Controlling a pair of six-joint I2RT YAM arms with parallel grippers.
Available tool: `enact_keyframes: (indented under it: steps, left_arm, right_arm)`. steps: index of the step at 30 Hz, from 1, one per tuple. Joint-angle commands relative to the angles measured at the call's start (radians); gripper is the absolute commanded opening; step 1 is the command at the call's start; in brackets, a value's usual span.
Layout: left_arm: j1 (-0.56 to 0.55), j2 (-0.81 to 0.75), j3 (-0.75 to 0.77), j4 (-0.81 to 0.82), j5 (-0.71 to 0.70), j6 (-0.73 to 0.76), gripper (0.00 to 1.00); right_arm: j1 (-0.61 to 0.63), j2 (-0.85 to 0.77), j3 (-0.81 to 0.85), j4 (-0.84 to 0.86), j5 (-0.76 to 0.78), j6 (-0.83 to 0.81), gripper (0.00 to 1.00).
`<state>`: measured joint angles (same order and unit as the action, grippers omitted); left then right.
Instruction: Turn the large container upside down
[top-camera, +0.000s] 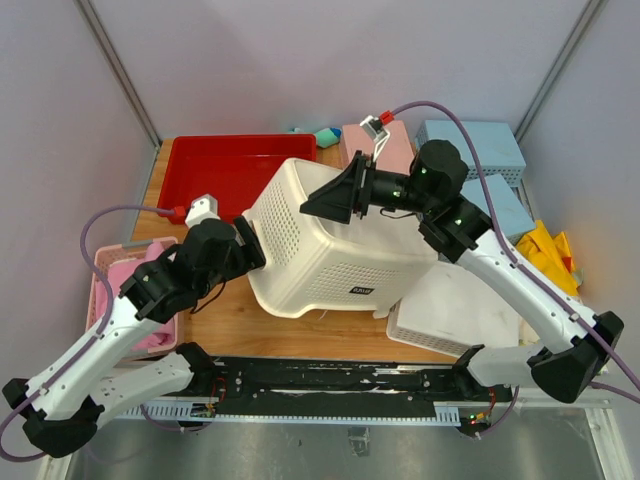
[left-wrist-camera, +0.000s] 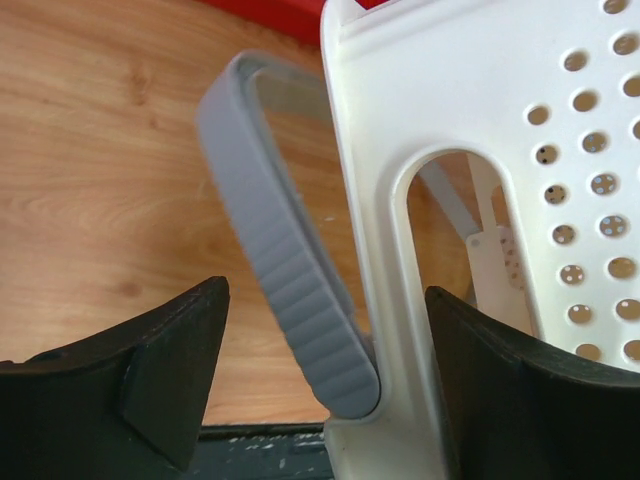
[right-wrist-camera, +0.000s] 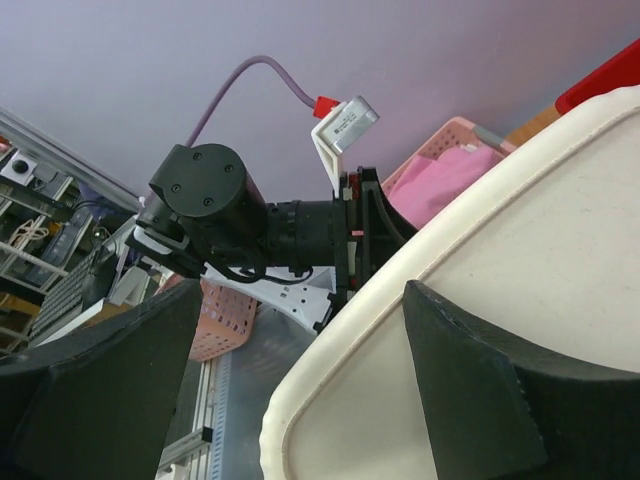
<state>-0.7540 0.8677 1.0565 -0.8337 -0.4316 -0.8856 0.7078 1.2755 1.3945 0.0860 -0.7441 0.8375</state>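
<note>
The large container (top-camera: 340, 240) is a deep cream basket with perforated walls. It sits tilted at the table's middle, its smooth base turned up and its right lower edge leaning on a flatter white basket (top-camera: 450, 310). My left gripper (top-camera: 250, 245) is at its left end and stands open. In the left wrist view, its jaws (left-wrist-camera: 325, 290) straddle the container's wall (left-wrist-camera: 480, 120) by the handle slot and a grey hinged handle (left-wrist-camera: 290, 280); the left finger is well clear of them. My right gripper (top-camera: 325, 195) is open over the base, one finger across the base (right-wrist-camera: 520, 260).
A shallow red tray (top-camera: 215, 165) lies at the back left. A pink basket (top-camera: 110, 290) with pink cloth stands at the left edge. Pink (top-camera: 385, 145) and blue boxes (top-camera: 470, 140) line the back, with a yellow cloth (top-camera: 550, 255) at the right.
</note>
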Motion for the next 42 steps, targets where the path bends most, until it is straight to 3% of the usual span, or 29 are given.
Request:
enact_keyframes:
  steps: [1,5,12,21,27,33,42]
  left_arm:
    - [-0.038,-0.036,-0.031,-0.048,0.081,0.047,0.88]
    - [-0.038,-0.093,-0.085,-0.106,0.081,0.004,0.99]
    - [-0.038,-0.187,-0.085,-0.219,0.052,-0.084,0.99]
    - [-0.038,-0.264,-0.030,-0.338,-0.093,-0.145,0.99]
    - [-0.038,-0.297,-0.054,-0.321,-0.128,-0.188,0.99]
    - [-0.038,-0.457,-0.106,-0.089,-0.080,-0.134,0.99]
    - [-0.038,-0.530,-0.139,-0.053,-0.025,-0.418,0.98]
  right_arm:
    - [0.118,0.051,-0.054,0.148,-0.122,0.075,0.83]
    - [0.152,0.083,-0.104,0.178,-0.118,0.096,0.82]
    - [0.202,0.134,-0.140,0.203,-0.113,0.117,0.82]
    - [0.244,0.206,-0.138,0.222,-0.113,0.132,0.82]
    - [0.246,0.218,-0.147,0.218,-0.104,0.132,0.82]
    - [0.246,0.222,-0.166,0.200,-0.080,0.124,0.82]
    - [0.243,0.240,-0.204,0.188,-0.060,0.114,0.81]
